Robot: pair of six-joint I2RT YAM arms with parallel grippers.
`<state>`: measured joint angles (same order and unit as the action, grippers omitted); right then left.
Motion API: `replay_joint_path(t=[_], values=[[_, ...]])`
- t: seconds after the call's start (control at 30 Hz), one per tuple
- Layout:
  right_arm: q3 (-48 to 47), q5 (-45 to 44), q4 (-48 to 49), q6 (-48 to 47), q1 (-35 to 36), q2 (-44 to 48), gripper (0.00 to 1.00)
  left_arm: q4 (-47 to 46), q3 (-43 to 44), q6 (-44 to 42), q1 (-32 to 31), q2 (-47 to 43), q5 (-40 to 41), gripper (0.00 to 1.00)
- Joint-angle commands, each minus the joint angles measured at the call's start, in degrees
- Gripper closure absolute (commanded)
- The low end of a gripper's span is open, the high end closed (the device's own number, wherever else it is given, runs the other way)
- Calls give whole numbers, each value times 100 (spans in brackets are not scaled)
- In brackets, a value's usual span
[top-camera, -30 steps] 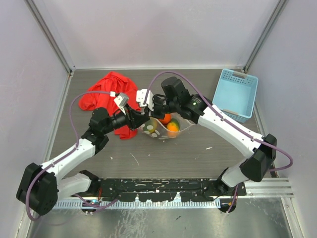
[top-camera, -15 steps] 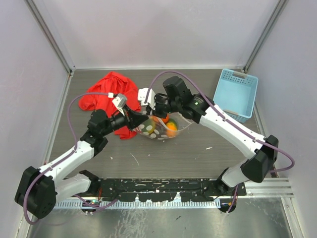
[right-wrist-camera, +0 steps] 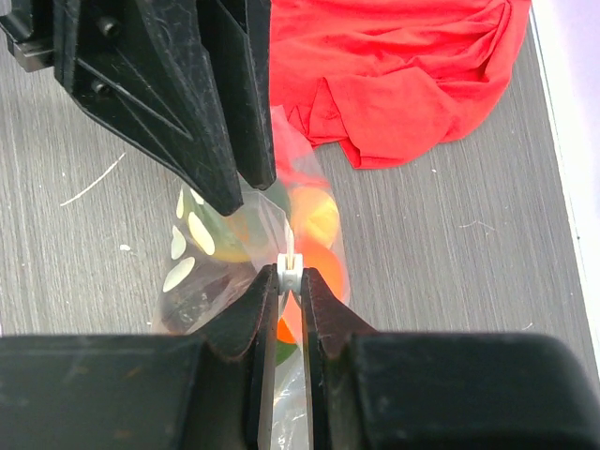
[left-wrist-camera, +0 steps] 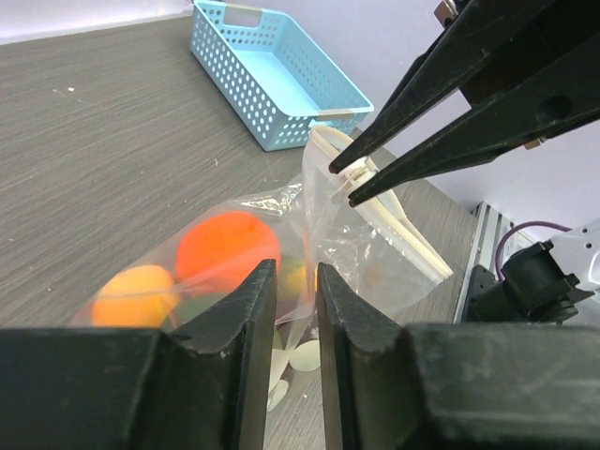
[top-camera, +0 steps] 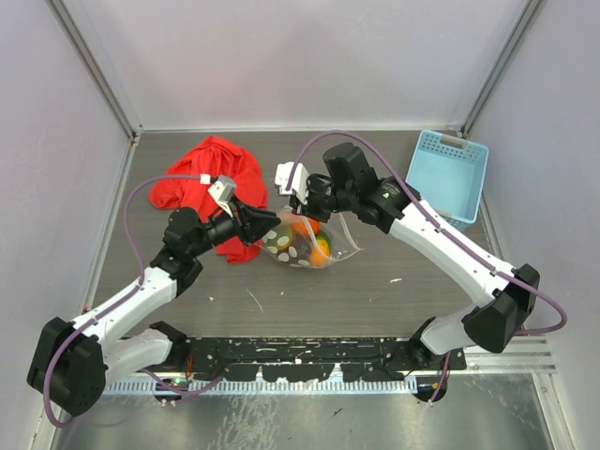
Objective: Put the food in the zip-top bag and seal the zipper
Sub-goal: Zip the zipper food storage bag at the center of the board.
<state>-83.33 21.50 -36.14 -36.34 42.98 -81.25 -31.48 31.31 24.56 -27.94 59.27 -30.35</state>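
Right wrist view: the zipper (right-wrist-camera: 289, 264) is being pinched by the clenched right gripper (right-wrist-camera: 289, 277), presumably for sealing, with the food (right-wrist-camera: 314, 220) inside the zip-top bag (right-wrist-camera: 211, 277) on the table (right-wrist-camera: 450, 244); the left gripper (left-wrist-camera: 296, 277) is being held at the film, grip not discernible.

Looks like a robot lab cell: grey desk (top-camera: 375, 300) boxed in by plain white walls (top-camera: 309, 56) with metal corner posts (top-camera: 94, 66), 2 arms (top-camera: 448, 246) bolted to a rail (top-camera: 300, 354).
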Motion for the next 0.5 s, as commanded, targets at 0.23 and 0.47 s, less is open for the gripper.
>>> replay_joint_path(t=[0.23,0.47], values=[[-684,573,-318,-24,-35,-59,99,-622,597,-330,35,546,-797,62],[-931,711,-611,-102,-31,-220,99,-678,978,-543,35,830,-1354,69]])
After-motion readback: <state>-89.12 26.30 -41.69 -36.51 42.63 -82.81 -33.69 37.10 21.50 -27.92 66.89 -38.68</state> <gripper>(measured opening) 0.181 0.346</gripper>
